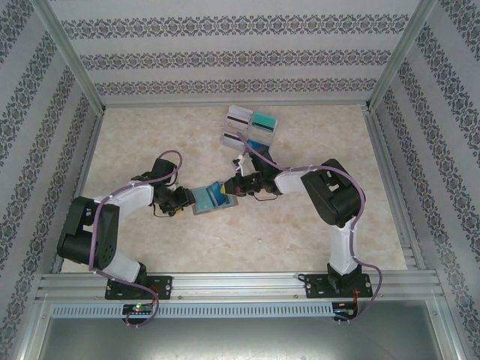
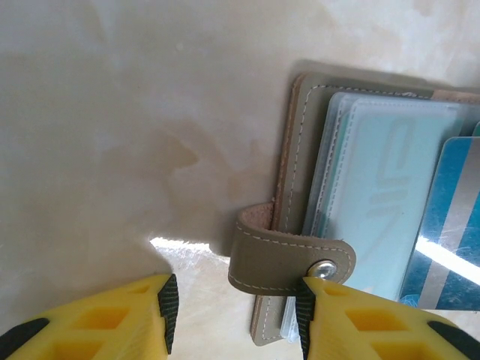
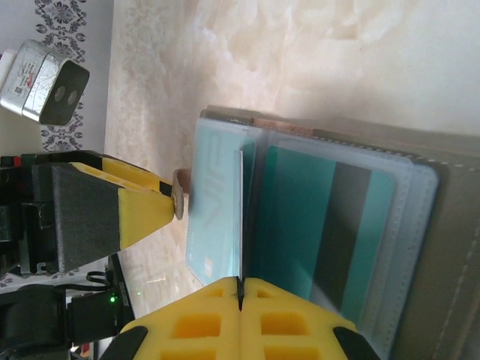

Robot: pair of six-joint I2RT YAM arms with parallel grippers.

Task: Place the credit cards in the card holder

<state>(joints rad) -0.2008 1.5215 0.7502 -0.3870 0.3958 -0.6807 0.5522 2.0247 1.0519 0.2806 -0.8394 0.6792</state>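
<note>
The right tool (image 3: 240,289) is pressed together on a blue card (image 2: 450,225) with a silver stripe, held edge-on over the open card holder (image 3: 450,262). The left tool (image 2: 236,311) is spread astride the strap (image 2: 277,259), 1 finger touching the snap (image 2: 324,268). In the card holder's sleeves lie a teal card (image 3: 315,225) with a dark stripe and a pale card (image 2: 375,210); its faint lettering is unreadable. The card holder lies on the counter (image 2: 112,150).

No text reads clearly. The pale card (image 2: 382,195) in the card holder (image 2: 289,150) bears faint, large, illegible lettering.
</note>
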